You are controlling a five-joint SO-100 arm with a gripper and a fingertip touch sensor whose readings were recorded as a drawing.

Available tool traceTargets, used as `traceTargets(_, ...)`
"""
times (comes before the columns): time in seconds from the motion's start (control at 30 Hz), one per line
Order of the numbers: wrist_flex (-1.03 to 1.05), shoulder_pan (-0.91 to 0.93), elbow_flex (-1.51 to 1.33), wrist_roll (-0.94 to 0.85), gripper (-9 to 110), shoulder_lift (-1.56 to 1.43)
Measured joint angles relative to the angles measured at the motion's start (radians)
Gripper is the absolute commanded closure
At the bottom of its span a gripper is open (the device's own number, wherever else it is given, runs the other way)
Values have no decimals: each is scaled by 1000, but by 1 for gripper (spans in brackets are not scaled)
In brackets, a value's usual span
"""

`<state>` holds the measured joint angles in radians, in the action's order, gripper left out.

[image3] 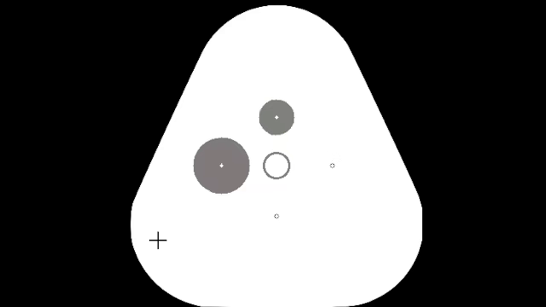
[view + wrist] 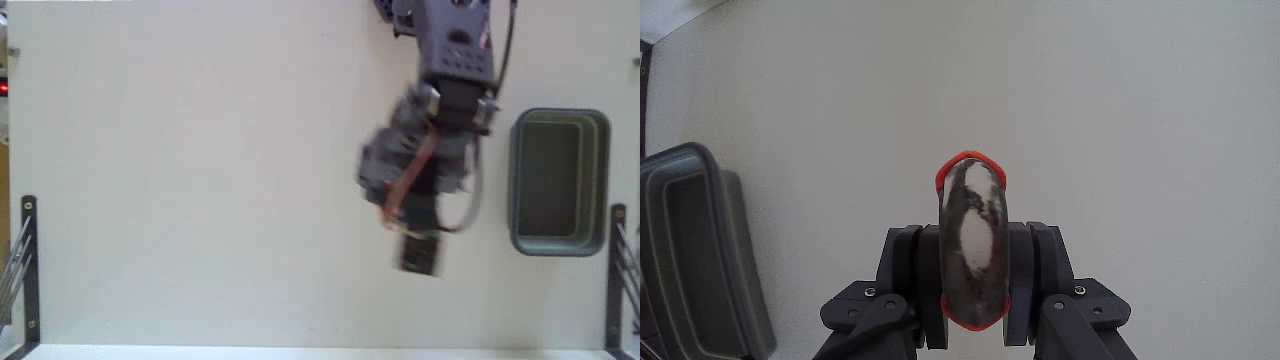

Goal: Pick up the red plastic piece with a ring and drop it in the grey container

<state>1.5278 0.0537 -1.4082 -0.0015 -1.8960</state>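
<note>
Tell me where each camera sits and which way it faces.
Fixed view: above the table, looking straight down; shows the blurred arm and the grey container at right.
Wrist view: on the arm behind the tool, looking past it onto the table; the tool grips the red piece, container at left.
Shared: container, table, arm.

Desk [image 2: 200, 200] is plain off-white, no pattern. The grey container [image 2: 558, 182] is dark grey all over. In the wrist view the red plastic piece with a ring [image 2: 973, 243] has an orange-red edge around a mottled grey-and-white face, and the jaws holding it are black
</note>
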Motion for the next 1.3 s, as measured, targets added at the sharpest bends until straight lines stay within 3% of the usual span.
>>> traceTargets(0.67,-55,-466,147,-3,72,212)
traceTargets(1.3,-91,-684,221,-2,72,290)
